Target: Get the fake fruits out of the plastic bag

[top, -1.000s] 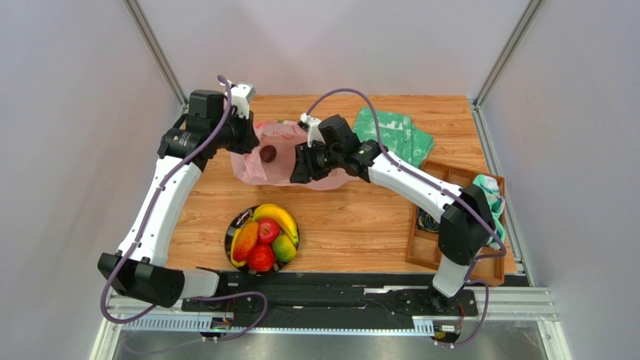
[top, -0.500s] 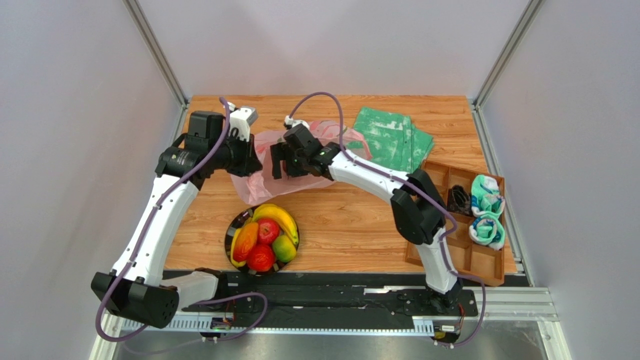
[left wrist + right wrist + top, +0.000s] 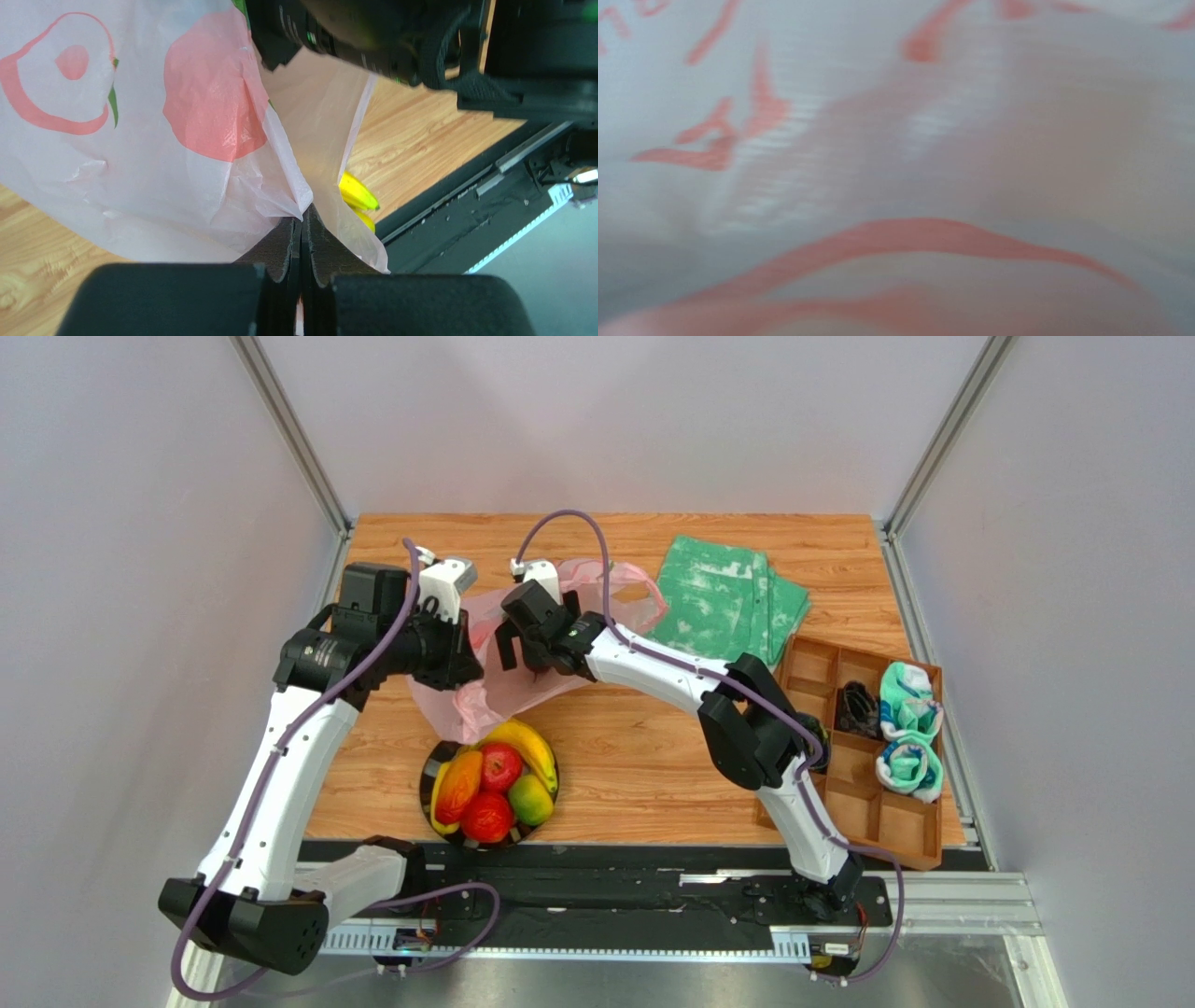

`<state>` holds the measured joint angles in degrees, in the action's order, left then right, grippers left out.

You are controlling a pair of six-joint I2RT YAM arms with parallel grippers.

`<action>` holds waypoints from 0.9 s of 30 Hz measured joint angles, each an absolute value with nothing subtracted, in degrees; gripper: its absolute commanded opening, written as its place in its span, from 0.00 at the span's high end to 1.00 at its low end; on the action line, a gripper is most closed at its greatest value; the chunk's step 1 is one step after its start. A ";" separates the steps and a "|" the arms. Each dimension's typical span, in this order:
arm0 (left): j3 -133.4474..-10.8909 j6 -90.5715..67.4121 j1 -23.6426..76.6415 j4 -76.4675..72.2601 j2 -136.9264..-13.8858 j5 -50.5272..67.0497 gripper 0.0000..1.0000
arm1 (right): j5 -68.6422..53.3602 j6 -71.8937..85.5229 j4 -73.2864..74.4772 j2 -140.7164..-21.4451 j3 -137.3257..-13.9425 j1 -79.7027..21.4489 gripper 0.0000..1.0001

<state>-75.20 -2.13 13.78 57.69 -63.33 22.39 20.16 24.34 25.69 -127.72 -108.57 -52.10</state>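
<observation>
Moved since earlier: in the top view the right arm has dipped lower over the plastic bag (image 3: 617,595), and the left arm has pulled back toward the near edge, drawing the bag's near corner down to the black plate (image 3: 427,781)
Top view, left arm: bent at the elbow, forearm reaching right, left gripper (image 3: 467,655) at the bag's left edge, clamped on the film
Top view, right arm: stretched long and low to the left, elbow beside the wooden tray (image 3: 877,819), right gripper (image 3: 522,647) dipped into the bag's folds; its jaws stand wide open
Top view, fake fruits (image 3: 491,781): piled on the black plate, near the table (image 3: 631,756) front edge; the plum seen earlier is now hidden
Top view, green cloth (image 3: 723,602): folded, right of the bag
Left wrist view: fingers (image 3: 281,252) pressed together, pinching a gathered peak of the bag (image 3: 140,140); bananas (image 3: 358,196) show behind the film
Right wrist view: blurred pink-white film (image 3: 892,175) with red print fills everything; its own fingers are unseen
</observation>
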 measured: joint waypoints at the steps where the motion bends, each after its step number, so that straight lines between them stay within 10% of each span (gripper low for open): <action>1: -75.20 -1.69 13.80 58.74 -62.83 22.35 1.00 | 20.88 23.27 25.41 -127.72 -108.55 -52.12 0.02; 27: -66.76 0.49 13.78 62.46 -55.57 23.55 1.00 | 8.84 10.37 20.91 -135.48 -116.66 -56.60 0.14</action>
<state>-66.76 0.49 13.78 62.46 -55.57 23.55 8.84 10.37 20.91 -135.48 -116.66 -56.60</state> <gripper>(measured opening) 0.007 0.855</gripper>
